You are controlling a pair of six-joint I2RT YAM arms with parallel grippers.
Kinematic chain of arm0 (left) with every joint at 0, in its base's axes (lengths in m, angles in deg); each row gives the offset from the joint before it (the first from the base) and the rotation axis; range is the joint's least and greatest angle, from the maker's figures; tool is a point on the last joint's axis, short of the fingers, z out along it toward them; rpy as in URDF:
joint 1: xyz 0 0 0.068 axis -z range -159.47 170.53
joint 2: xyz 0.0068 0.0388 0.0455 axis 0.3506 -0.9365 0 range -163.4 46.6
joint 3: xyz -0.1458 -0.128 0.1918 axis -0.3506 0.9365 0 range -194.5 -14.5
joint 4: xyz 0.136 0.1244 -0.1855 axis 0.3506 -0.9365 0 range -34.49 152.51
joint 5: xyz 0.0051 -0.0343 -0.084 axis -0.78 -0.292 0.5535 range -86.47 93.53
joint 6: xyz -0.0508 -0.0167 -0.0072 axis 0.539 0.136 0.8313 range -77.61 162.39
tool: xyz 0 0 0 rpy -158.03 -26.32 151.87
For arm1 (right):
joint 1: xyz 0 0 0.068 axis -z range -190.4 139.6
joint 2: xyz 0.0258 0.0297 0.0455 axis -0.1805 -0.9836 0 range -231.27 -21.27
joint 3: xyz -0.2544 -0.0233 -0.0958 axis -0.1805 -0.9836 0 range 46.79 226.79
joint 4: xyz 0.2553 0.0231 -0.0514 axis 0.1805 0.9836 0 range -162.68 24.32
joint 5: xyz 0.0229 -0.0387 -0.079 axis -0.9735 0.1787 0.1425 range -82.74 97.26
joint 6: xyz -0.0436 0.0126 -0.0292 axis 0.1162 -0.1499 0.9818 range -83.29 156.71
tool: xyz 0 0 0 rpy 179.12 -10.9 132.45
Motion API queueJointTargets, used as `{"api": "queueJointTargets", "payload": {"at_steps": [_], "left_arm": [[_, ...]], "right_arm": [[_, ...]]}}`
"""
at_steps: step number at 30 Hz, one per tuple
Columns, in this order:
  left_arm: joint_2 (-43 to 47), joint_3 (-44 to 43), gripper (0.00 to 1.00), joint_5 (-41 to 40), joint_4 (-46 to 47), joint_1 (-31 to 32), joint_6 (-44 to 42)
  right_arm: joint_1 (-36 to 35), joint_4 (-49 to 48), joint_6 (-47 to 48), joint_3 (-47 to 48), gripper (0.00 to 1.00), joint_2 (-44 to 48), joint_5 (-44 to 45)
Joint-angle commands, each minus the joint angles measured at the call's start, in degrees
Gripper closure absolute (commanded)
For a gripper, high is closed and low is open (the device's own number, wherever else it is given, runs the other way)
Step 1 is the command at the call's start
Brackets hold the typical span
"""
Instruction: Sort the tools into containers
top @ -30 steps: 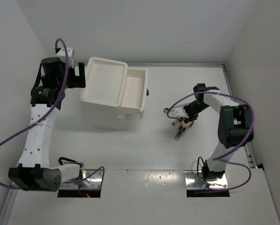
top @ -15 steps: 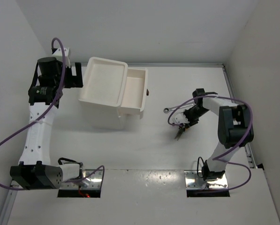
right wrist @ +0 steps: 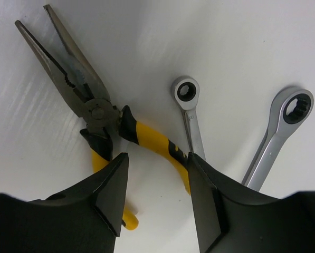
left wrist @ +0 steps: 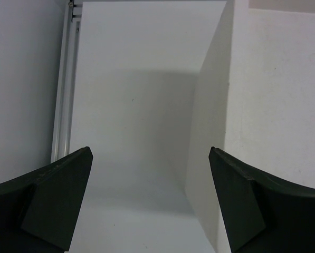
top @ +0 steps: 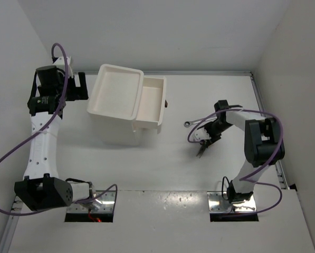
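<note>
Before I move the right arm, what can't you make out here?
- Right wrist view: the right gripper covers the handle ends of the pliers and the lower ends of the small wrench and large wrench; whether it touches them is unclear.
- Top view: the right arm hides most of those tools; the top tray of the box hides everything beneath it.

I see two wrenches (right wrist: pixel 190 118) of bright polished metal and pliers (right wrist: pixel 96 105) of dull grey steel with glossy yellow plastic grips; the tabletop (right wrist: pixel 226 42) looks smooth, white.

White table (top: pixel 162 163) — metal rail (top: pixel 259 100) along its right edge.
</note>
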Motion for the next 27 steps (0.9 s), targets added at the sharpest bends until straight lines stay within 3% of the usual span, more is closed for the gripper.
{"api": "queueJointTargets", "payload": {"at_steps": [1, 7, 15, 27], "left_arm": [[0.3, 0.4, 0.01, 1.9, 1.1, -0.7, -0.5], [0.3, 0.4, 0.01, 2.5, 1.1, -1.8, -0.5], [0.3, 0.4, 0.01, 2.5, 1.1, -2.8, -1.0], [0.3, 0.4, 0.01, 4.2, 1.1, -2.8, -1.0]], "right_arm": [[-1.2, -0.9, 19.5, -0.2, 0.51, 1.0, -1.4], [-2.2, 0.3, 20.1, 1.6, 0.52, -1.1, 1.2], [-2.2, 4.4, 21.3, 3.2, 0.62, -4.2, 4.1], [-1.6, 10.3, 18.1, 2.3, 0.59, -4.1, 7.4]]}}
